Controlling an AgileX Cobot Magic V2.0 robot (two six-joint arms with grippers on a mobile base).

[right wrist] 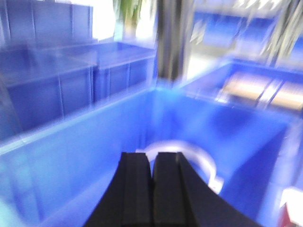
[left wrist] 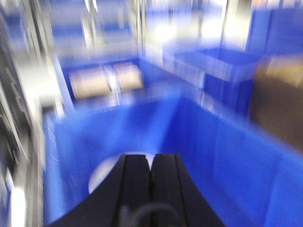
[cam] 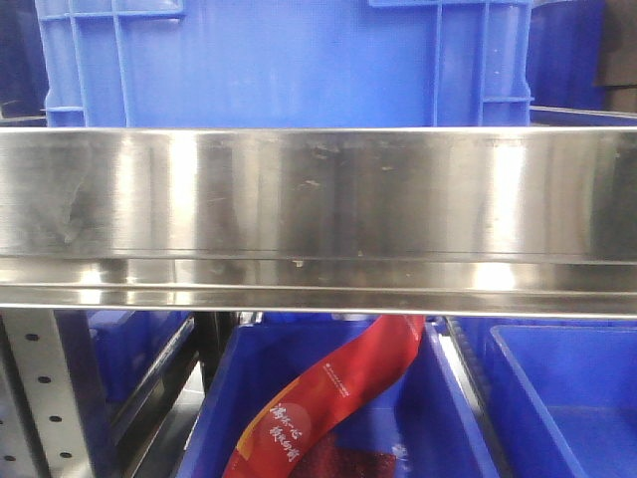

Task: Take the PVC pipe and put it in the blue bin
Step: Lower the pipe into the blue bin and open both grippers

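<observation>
Both wrist views are blurred by motion. In the right wrist view a white curved PVC pipe piece (right wrist: 201,158) lies in a blue bin (right wrist: 94,156), just beyond my right gripper (right wrist: 151,155). Its jaws are pressed together, and I see nothing between them. In the left wrist view my left gripper (left wrist: 151,157) is shut too, over the inside of a blue bin (left wrist: 227,156). A blurred white rounded shape (left wrist: 102,175) lies behind its left finger; I cannot tell what it is. Neither gripper shows in the front view.
A wide stainless steel shelf edge (cam: 318,199) crosses the front view, with a blue crate (cam: 289,60) on it. Below stand a blue bin (cam: 229,378) holding a red ribbon (cam: 338,388) and another blue bin (cam: 567,398) at the right. More blue crates surround both wrists.
</observation>
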